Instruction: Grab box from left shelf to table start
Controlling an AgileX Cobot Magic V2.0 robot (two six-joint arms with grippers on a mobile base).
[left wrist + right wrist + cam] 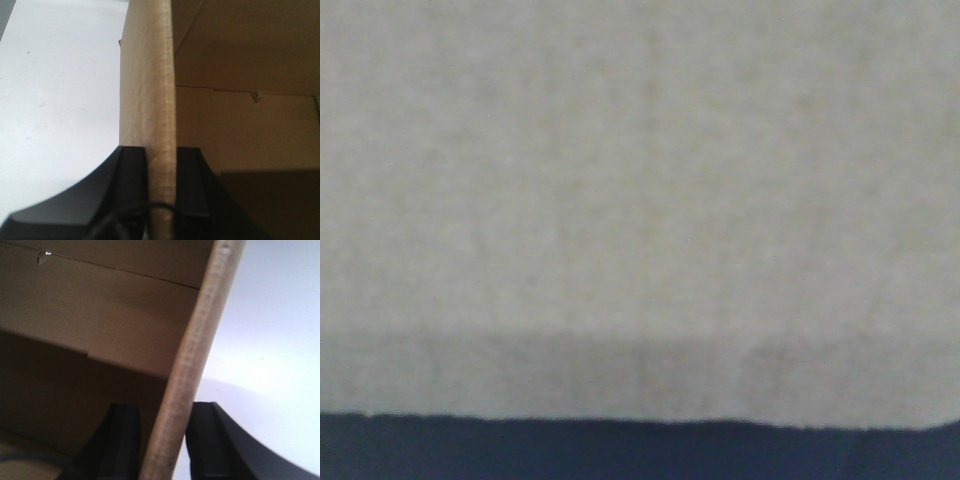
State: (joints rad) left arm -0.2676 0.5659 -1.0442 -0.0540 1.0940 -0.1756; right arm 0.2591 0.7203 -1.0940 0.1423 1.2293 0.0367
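Pinching the box by opposite walls, our left fingers and right fingers each straddle a brown corrugated edge, white counter just outside. Only wrist views show this; our front view is a pale blur over a dark strip.

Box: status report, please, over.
Both shut on box walls: left hand, right hand. White table right beside it. Front view too blurred to read; wrist views show nothing in the way.

A dark blue band crosses the front view's bottom edge, too blurred to identify
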